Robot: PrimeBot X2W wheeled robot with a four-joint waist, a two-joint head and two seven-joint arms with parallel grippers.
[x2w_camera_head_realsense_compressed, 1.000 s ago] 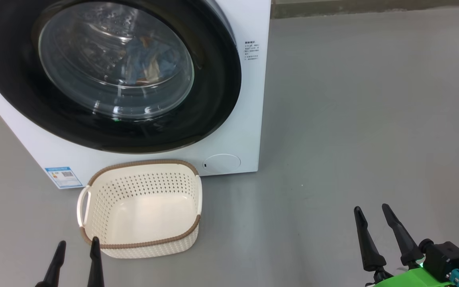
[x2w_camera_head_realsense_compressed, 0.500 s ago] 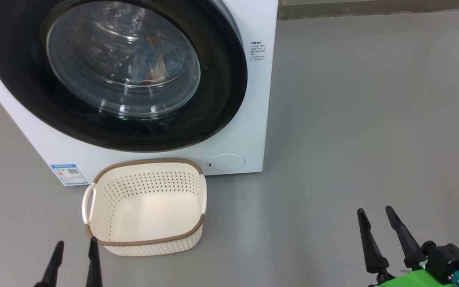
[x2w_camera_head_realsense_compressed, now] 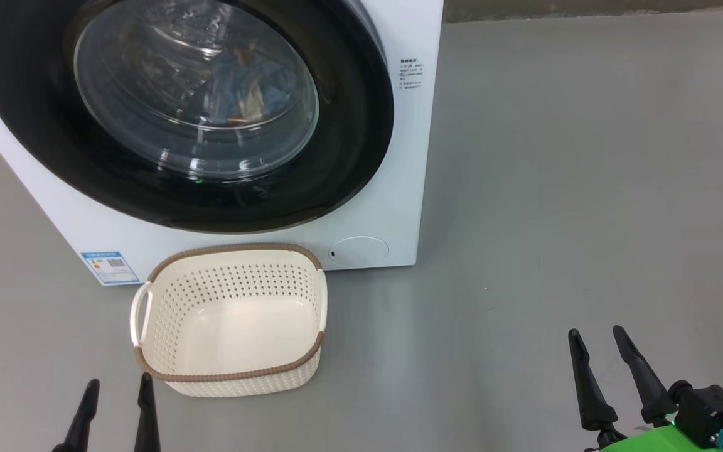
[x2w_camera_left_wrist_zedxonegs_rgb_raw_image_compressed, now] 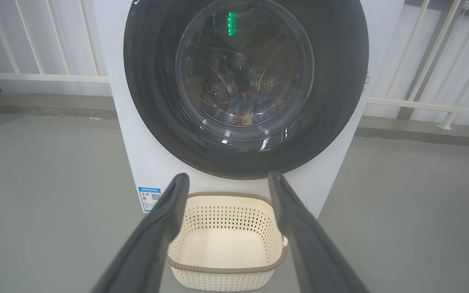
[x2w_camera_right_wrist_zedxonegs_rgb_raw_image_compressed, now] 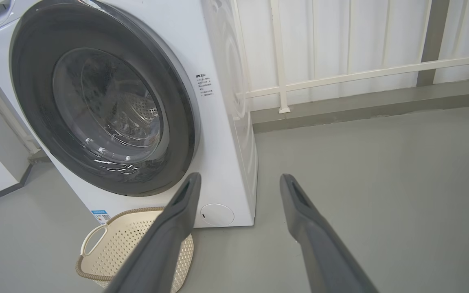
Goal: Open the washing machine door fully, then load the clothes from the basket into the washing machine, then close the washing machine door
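White railing (x2w_camera_right_wrist_zedxonegs_rgb_raw_image_compressed: 360, 75) behind the washing machine (x2w_camera_right_wrist_zedxonegs_rgb_raw_image_compressed: 222, 162) shows from the wrists; overhead, left gripper (x2w_camera_head_realsense_compressed: 118, 378) and right gripper (x2w_camera_head_realsense_compressed: 594, 330) splay wide.

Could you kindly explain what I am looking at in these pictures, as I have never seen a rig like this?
This is a wheeled robot with two arms. One picture comes from a camera on its head, looking down. The other two come from cameras on its left and right wrists, each looking along that arm's two dark fingers. On the grey floor stands a white washing machine with its round, black-rimmed door shut. Blue clothes show through the glass. In front of the machine sits a cream basket, which is empty. The left jaws and the right jaws both stand open and hold nothing.
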